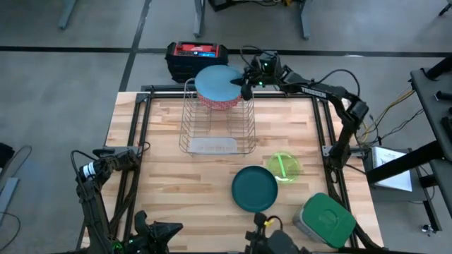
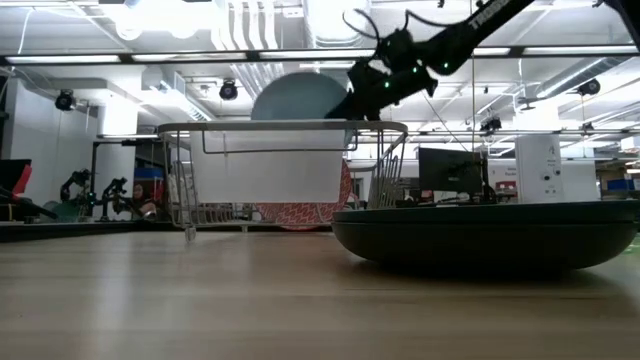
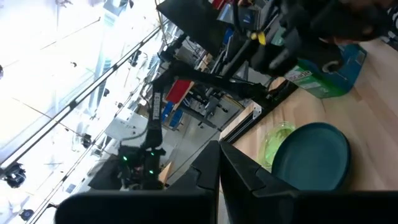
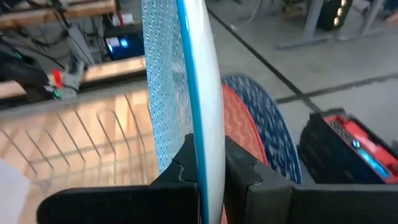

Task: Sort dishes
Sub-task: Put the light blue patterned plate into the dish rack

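The pale slatted wooden bench [image 1: 176,183] carries a silver wire dish rack [image 1: 215,123] near its far edge. Above the rack's far end the right tool [image 1: 245,87] is clenched on the rim of a round light blue plate [image 1: 217,82], held on edge, its patterned face visible in the right wrist view. Below it, a red-patterned plate [image 4: 239,134] and a blue-speckled plate [image 4: 264,134] stand upright in the rack. A dark green round plate [image 1: 255,188] lies flat on open bench near the front, just beside a translucent neon-green bowl [image 1: 284,167]. The left tool [image 3: 219,180] is closed and empty, at the bench's left front corner.
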Robot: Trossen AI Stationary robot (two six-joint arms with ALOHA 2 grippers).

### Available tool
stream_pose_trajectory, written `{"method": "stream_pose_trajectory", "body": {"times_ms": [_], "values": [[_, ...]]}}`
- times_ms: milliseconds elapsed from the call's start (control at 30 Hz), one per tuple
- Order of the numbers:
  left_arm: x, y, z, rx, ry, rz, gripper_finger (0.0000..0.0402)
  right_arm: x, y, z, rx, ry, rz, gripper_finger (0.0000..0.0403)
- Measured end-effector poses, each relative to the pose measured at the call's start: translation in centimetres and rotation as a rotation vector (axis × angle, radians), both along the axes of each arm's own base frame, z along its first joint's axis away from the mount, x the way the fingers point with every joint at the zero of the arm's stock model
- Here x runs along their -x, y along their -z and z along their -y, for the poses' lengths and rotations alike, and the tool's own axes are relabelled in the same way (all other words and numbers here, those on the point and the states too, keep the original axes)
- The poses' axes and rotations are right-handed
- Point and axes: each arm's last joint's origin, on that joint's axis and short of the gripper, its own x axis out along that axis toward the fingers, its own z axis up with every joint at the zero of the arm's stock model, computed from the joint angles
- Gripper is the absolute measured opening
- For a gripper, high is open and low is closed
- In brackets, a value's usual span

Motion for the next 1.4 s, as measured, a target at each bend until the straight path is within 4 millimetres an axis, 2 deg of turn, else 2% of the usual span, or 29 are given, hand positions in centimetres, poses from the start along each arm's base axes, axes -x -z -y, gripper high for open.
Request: {"method": "stream_pose_trajectory", "body": {"times_ms": [133, 467, 900, 1167, 1400], "values": [[0.1, -0.2, -0.1, 0.024, 0.000, 0.011, 0.0000, -0.3, 0.7, 0.2, 0.009, -0.010, -0.019, 0.0012], [0.1, -0.3, -0.1, 0.024, 0.000, 0.011, 0.0000, -0.2, 0.7, 0.4, 0.092, 0.049, -0.054, 0.0012], [0.1, -0.2, -0.1, 0.042, 0.000, 0.019, 0.0000, -0.1, 1.1, 0.4, 0.097, 0.059, -0.082, 0.0012], [0.1, -0.2, -0.1, 0.064, -0.001, 0.028, 0.0000, -0.5, 3.3, 0.7, 0.047, 0.052, -0.152, 0.0012], [0.1, -0.2, -0.1, 0.065, -0.001, 0.029, 0.0000, -0.8, 4.2, 0.6, 0.033, 0.039, -0.184, 0.0012]]}}
